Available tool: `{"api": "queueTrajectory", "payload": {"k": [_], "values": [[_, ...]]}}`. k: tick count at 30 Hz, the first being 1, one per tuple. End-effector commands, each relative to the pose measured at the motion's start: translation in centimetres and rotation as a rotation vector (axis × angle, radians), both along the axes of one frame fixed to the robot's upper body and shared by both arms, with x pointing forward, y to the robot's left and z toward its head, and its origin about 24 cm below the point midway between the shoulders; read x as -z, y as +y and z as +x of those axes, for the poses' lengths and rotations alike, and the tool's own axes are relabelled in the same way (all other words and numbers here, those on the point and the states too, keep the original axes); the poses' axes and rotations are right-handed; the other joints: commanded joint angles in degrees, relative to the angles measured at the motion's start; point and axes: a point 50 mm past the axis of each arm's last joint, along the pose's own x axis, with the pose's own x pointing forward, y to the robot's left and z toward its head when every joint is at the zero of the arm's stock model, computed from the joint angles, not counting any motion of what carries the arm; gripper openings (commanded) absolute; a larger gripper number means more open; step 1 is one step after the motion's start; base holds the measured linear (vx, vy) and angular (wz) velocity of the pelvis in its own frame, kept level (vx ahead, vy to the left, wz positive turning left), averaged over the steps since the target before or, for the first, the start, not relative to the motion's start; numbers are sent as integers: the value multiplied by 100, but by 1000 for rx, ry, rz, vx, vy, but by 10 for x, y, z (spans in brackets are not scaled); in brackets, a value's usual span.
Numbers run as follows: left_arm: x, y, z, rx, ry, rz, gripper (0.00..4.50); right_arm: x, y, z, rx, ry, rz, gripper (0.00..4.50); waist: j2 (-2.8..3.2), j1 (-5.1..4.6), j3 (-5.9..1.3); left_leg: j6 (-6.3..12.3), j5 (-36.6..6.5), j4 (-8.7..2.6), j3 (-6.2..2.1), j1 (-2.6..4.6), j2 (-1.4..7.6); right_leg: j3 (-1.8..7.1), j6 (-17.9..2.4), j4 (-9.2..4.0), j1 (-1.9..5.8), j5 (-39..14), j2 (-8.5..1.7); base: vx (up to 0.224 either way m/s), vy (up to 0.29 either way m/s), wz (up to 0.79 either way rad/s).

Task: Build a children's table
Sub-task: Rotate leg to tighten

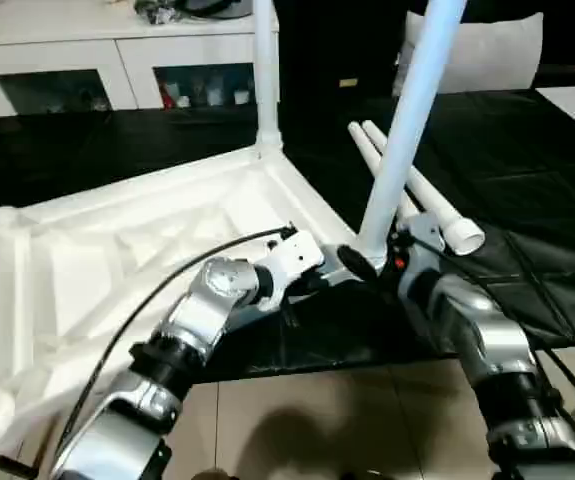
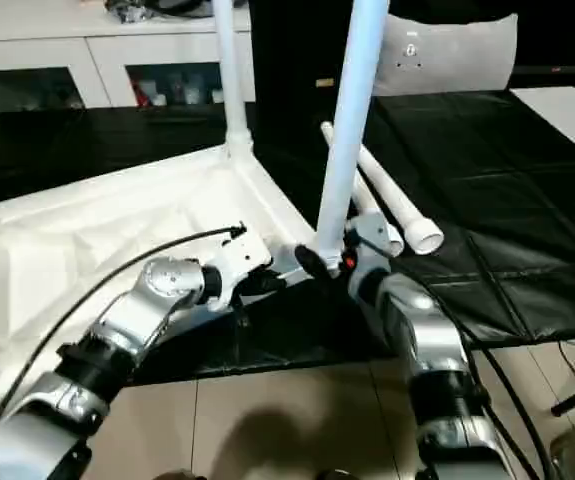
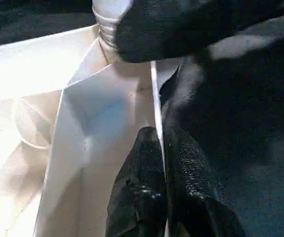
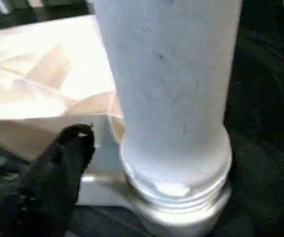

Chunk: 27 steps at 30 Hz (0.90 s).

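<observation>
tabletop (image 1: 117, 250): upside down on black cloth (image 1: 527, 160), ribs up, so sockets face upward
far corner socket: one leg (image 1: 264, 70) upright in it
near corner socket: second leg (image 1: 407, 130) seated, tilted
spare legs (image 1: 422, 195): two, lying on cloth beside
left gripper (image 3: 164, 163): pinched shut on tabletop's edge wall, likely steadying it
right gripper (image 1: 377, 262): at second leg's base, fingers look spread, grip unclear

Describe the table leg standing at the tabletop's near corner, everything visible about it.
The leg is a long white tube, plastic by its look, standing in the near corner socket of the upturned tabletop and leaning a little to the right as it rises. Its foot ends in a ringed collar at the socket. The right gripper sits at its base with a black finger beside the tube, seemingly apart from it. The left gripper pinches the tabletop's rim nearby.
</observation>
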Motion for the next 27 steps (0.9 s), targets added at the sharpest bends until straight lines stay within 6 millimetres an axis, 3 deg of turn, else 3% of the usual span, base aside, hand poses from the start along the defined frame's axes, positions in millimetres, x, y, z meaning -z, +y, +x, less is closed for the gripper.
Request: {"api": "queueTrajectory", "payload": {"k": [1,4,5,6,7,9,12,17,20,22,23,25,26,27], "values": [[-15,6,11,17,-142,43,0,-4,-3,-8,6,-42,-14,446,-87,38,-401,365,-1283,-382,-6,23,69,268,-502,-496,318,-2304,-289,0,0,0],[-15,11,19,13,-220,94,0,-8,-4,-21,14,-63,8,446,-76,38,-416,350,-1289,-388,-21,2,73,260,-509,-461,342,-2199,-302,0,0,0],[-15,17,25,-10,-277,143,0,-7,-2,-27,35,-51,3,446,-67,41,-399,356,-1323,-385,-15,2,52,255,-426,-501,324,-2256,-273,0,0,0],[-15,17,25,-10,-278,144,0,-6,-2,-27,36,-51,3,446,-90,29,-404,329,-1320,-397,-30,-24,47,247,-383,-477,360,-2258,-281,0,0,0],[-15,19,27,-13,-295,160,29,-5,-2,-29,48,-39,1,449,-89,19,-401,315,-1302,-404,-40,-48,38,239,-349,-481,375,-2295,-280,0,0,0],[-17,26,34,-57,-356,219,59,-2,3,-31,34,-17,18,450,-70,8,-406,300,-1352,-389,-33,-1,55,245,-383,-508,326,-2388,-296,0,0,0],[-19,36,41,-84,-412,286,81,1,9,-34,20,-16,6,450,-99,15,-413,320,-1291,-382,-36,-31,45,246,-394,-473,350,-2235,-297,0,0,0],[-22,47,49,-135,-515,391,120,1,13,-34,29,-17,3,450,-98,38,-405,324,-1266,-375,-26,2,59,254,-493,-468,324,-2223,-305,0,0,0],[-26,59,56,-205,-633,466,149,-1,19,-35,7,-29,-13,450,-75,54,-409,290,-1291,-375,-41,-7,48,253,-377,-451,333,-2103,-267,0,0,0],[-30,58,56,-302,-607,317,163,-2,20,-35,8,-40,-13,450,-67,80,-411,313,-1211,-367,-32,-7,44,253,-449,-455,339,-2055,-299,0,0,0],[-31,56,54,-423,-505,75,177,-5,19,-35,36,-57,10,450,-55,107,-422,335,-1139,-349,-19,-3,47,258,-599,-450,335,-1929,-316,0,0,0],[-28,54,48,-522,-355,-211,188,-6,19,-37,59,-33,18,450,-77,175,-426,363,-1083,-346,-13,-1,64,264,-882,-410,341,-1742,-342,0,0,0],[-26,54,44,-542,-312,-295,198,-5,19,-38,65,-22,8,450,-84,206,-429,391,-1109,-353,-9,3,88,277,-1012,-391,324,-1640,-343,0,0,0],[-25,54,42,-540,-304,-324,205,-5,19,-39,70,-21,5,450,-78,207,-436,410,-1152,-357,-4,5,91,275,-1016,-383,315,-1600,-326,0,0,0]]}}
